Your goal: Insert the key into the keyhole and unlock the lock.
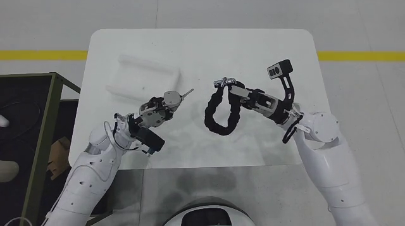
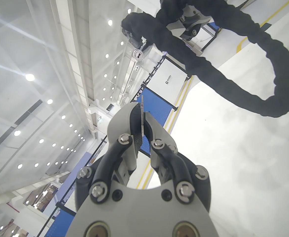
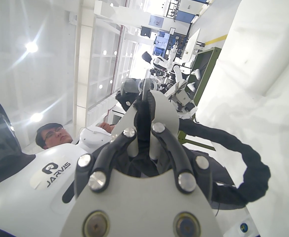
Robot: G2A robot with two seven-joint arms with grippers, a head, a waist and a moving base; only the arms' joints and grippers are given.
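My left gripper [image 1: 175, 97] is shut on a small metal key [image 1: 186, 92], whose blade points toward the lock; in the left wrist view the key [image 2: 142, 114] stands edge-on between the pads of that gripper [image 2: 142, 114]. The lock is a black fabric-covered chain loop [image 1: 221, 115] with a metal lock body [image 1: 223, 82] at its top. My right gripper [image 1: 237, 90] is shut on the chain next to the lock body, holding it above the white table [image 1: 272, 144]. The round keyhole [image 2: 137, 55] faces the key, some way off. From the right wrist the chain [image 3: 253, 166] hangs beyond the right gripper [image 3: 145, 99].
A white foam tray [image 1: 142, 75] lies on the table's back left. A dark green cart [image 1: 25, 131] stands left of the table. The table's front middle and right are bare.
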